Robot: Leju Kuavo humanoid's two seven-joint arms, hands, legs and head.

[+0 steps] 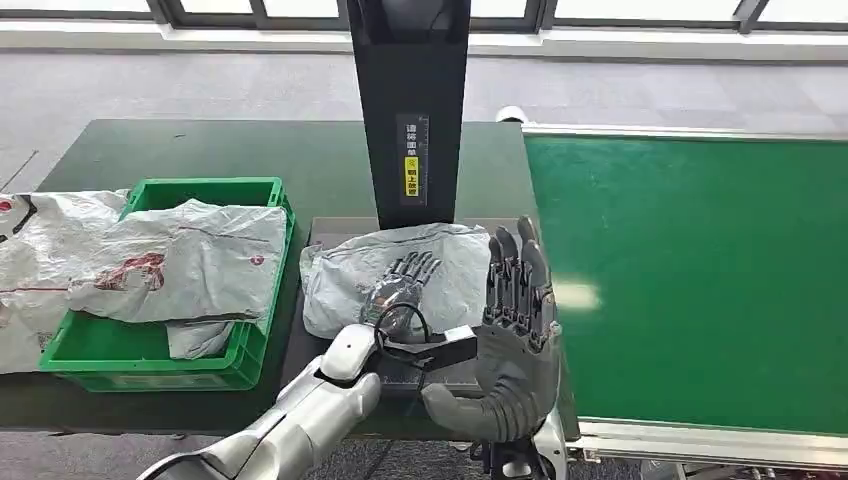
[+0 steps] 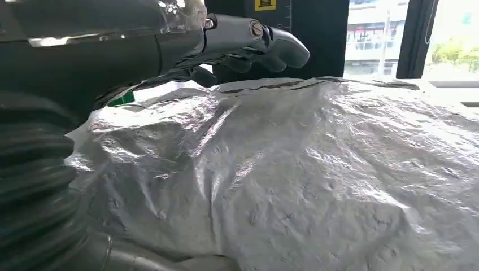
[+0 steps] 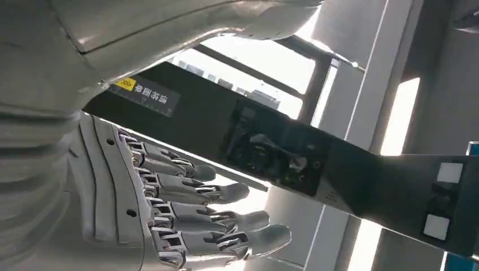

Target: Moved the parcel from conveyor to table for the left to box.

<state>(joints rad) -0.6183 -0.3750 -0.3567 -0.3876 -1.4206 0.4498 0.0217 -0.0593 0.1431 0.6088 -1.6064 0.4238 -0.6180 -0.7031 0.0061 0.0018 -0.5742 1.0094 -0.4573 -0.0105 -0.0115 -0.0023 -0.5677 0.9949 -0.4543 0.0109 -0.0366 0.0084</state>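
The parcel (image 1: 400, 275) is seen on the counter (image 1: 200, 150) at 3 o'clock of the bin (image 1: 150, 365), the left robot hand (image 1: 400, 285) hovering over it ungrasped, presumably for boxing; the right robot hand (image 1: 515, 330) is raised open, empty.

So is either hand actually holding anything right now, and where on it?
Nothing is held. The left hand hovers over the crinkled grey plastic parcel, fingers spread; the right hand stands open beside it, palm toward it.
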